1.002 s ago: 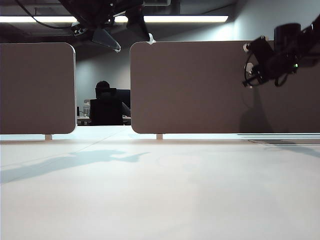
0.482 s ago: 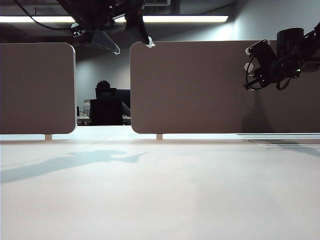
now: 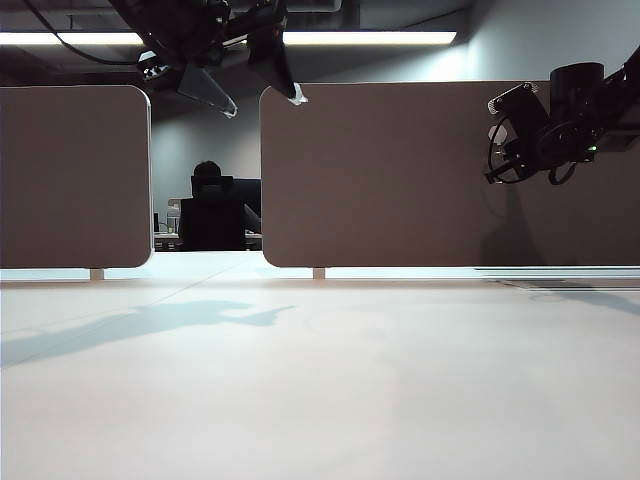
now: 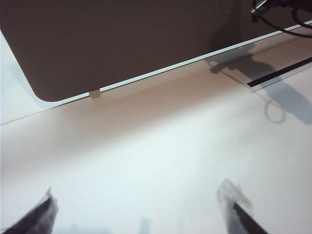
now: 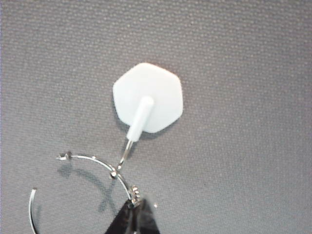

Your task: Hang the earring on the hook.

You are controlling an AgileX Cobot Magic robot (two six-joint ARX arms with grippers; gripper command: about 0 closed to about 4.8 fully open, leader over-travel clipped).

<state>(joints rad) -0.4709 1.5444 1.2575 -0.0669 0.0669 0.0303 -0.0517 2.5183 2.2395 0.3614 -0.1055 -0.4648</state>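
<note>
**A:** Where is the hoop, and which way does it lie?

**B:** My right gripper [image 5: 136,207] has its dark fingertips pinched together on the thin silver wire hoop earring [image 5: 95,163]. In the right wrist view the wire arcs up and leftward from my tips; one end, with a small bead, sits left of centre, and the other end curls down at the lower left edge of the frame. The gap in the hoop opens to the left.

**A:** And the hook?

**B:** The white hexagonal pad with its short white stem and thin metal hook [image 5: 147,102] is stuck flat on the grey felt partition panel [image 5: 243,58]. Its long axis slants from the pad's centre down and left. The metal tip meets the hoop wire at a small bead; whether it has caught, I cannot tell.

**A:** Room to move?

**B:** Bare panel all round the pad. In the exterior view my right gripper [image 3: 497,135] is high at the right, against the panel [image 3: 390,175], well above the white table [image 3: 320,380].

**A:** Your other hand?

**B:** My left gripper [image 3: 250,80] hangs at the upper left of that view near the panel's top corner, fingers [image 4: 234,204] spread wide, holding nothing.
</note>
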